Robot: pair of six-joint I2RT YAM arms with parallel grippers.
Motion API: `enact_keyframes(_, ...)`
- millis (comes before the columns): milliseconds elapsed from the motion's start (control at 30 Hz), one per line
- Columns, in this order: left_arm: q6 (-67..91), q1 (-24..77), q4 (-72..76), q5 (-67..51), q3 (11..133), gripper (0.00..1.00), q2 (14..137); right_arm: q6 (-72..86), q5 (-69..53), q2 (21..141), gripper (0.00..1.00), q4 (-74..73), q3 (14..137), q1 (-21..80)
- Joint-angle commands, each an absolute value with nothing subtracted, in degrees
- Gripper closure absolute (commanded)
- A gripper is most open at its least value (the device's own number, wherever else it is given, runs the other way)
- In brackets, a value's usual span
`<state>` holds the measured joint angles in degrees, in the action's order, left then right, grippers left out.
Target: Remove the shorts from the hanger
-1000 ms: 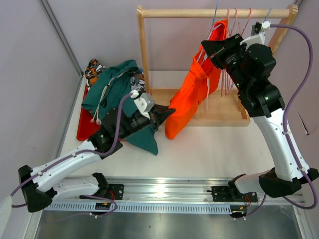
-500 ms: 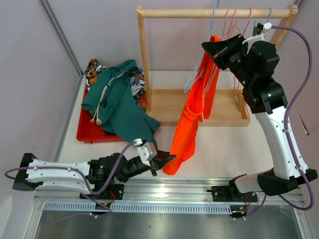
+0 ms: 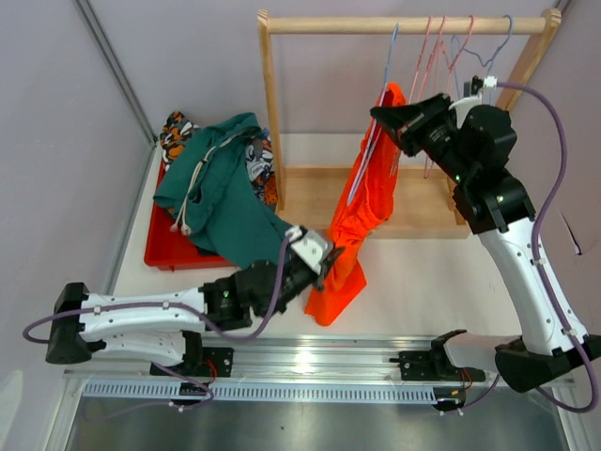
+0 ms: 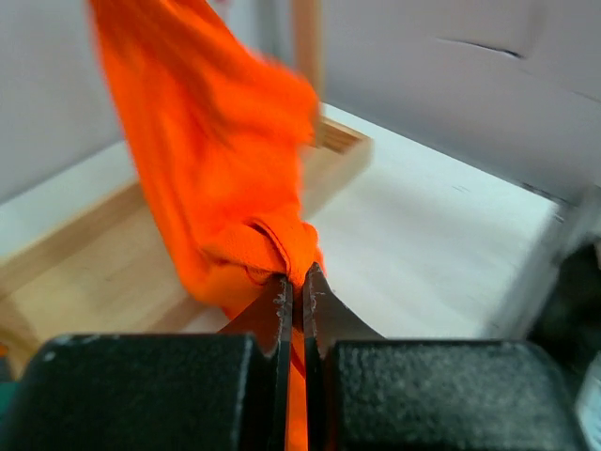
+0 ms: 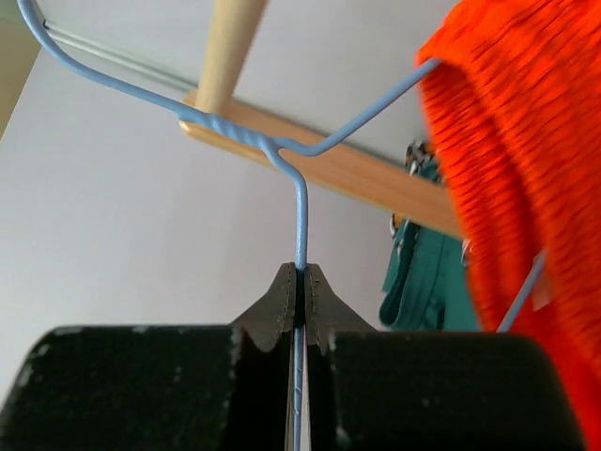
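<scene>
left arm has swung up from the near edge toward the rack since half a second ago, dragging the shorts' hem with it; the hanger now tilts more to the left.

far left, red tray (image 3: 158, 249) holds a pile: orange-black-white print shorts (image 3: 175, 128) at the back corner, dark teal shorts (image 3: 225, 193) on top, blue-white print shorts (image 3: 258, 155) peeking out beside them. left end effector (image 3: 324, 260) (image 4: 298, 282) sits just right of the teal pile, jaws pinched nearly closed on a fold of the orange shorts (image 3: 362, 202) (image 4: 216, 169). orange shorts stretch from that grip up to the blue hanger (image 3: 368, 155) (image 5: 300, 207), waistband draped over its wire arm, lower end hanging loose above the desk (image 3: 423, 282). right end effector (image 3: 380, 115) (image 5: 298, 282) is clamped tight on one of the blue hanger's wire arms just past the neck. hook is over the top bar of the wooden rack (image 3: 272, 94). pink hangers (image 3: 434, 47) hang to the right on the same bar.
</scene>
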<state>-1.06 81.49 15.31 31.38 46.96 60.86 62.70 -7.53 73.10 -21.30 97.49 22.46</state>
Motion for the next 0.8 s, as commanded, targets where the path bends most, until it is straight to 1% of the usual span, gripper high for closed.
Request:
enact_keyframes(0,-2.5,72.7,17.3,30.6,55.2,1.0,63.8,70.9,-12.9,67.0,1.0,-12.0,92.7,24.5)
enact_keyframes(67,-2.3,67.4,16.0,29.7,58.3,1.0,65.4,72.8,-13.6,65.3,1.0,-12.3,90.5,26.3)
enact_keyframes(167,-3.1,63.0,15.7,28.9,61.8,1.0,67.0,76.5,-15.6,63.2,1.0,-12.8,89.7,27.8)
enact_keyframes(300,-4.6,60.9,14.9,28.8,63.5,1.0,67.0,77.3,-16.7,62.8,1.0,-14.5,93.2,28.5)
enact_keyframes(400,-3.3,60.6,13.7,29.0,62.3,1.0,65.1,75.2,-16.2,64.7,1.0,-16.0,96.9,28.2)
enact_keyframes(500,-0.5,61.3,12.0,28.4,58.5,1.0,60.0,75.5,-19.3,69.0,1.0,-14.9,100.0,26.1)
enact_keyframes(600,1.2,63.7,8.3,32.3,55.6,1.0,52.9,76.0,-22.8,74.8,1.0,-14.1,103.0,23.3)
enact_keyframes(667,1.2,65.2,3.2,36.0,55.5,1.0,48.4,75.7,-23.6,79.0,1.0,-14.1,106.5,21.5)
enact_keyframes(767,0.2,66.7,-5.2,39.4,59.1,1.0,43.9,75.2,-24.8,84.1,1.0,-13.5,109.9,19.0)
